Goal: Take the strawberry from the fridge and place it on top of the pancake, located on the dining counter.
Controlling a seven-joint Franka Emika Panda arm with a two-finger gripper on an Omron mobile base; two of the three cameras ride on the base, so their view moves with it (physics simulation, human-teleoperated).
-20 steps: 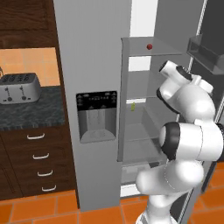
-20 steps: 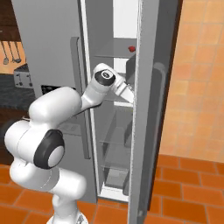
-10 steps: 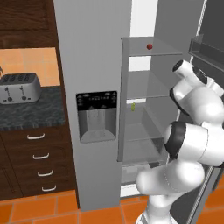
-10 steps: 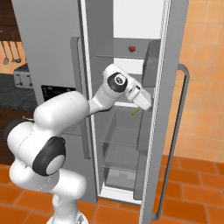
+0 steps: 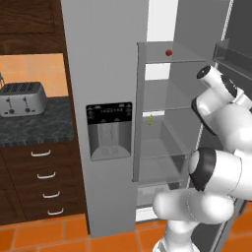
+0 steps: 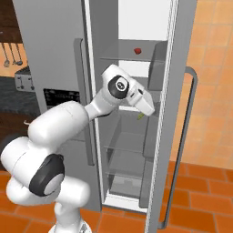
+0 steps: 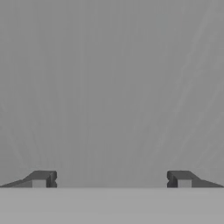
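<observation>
Looking at the fridge: the tall grey double-door fridge [image 5: 106, 74] stands with its right door swung wide and its left door, with the black dispenser panel [image 5: 109, 131], shut.
Open door: the grey right fridge door [image 6: 164, 136] hangs out beside the compartment, its long vertical grey handle [image 6: 189, 118] on the outer face.
Arm: the white Franka arm with dark joints [image 6: 68, 120] reaches up from the base and into the open compartment at middle-shelf height.
Cabinets: dark wood drawers [image 5: 37, 184] sit left of the fridge under a dark speckled worktop [image 5: 34, 125].
Shelves: clear glass shelves [image 5: 167, 96] stack inside the compartment, with a white drawer at the bottom.
Toaster: a silver four-slot toaster [image 5: 22, 97] rests on the worktop, well apart from the fridge opening.
Gripper: the two-finger gripper [image 7: 111, 178] has its dark tips spread as wide as they go, nothing between them, facing a plain grey surface close ahead.
Green item: a small yellow-green thing [image 5: 150, 119] sits on a middle shelf, too small to make out.
Strawberry: the tiny red strawberry [image 5: 169, 52] sits alone on the top glass shelf, above the robot's wrist and apart from it.
</observation>
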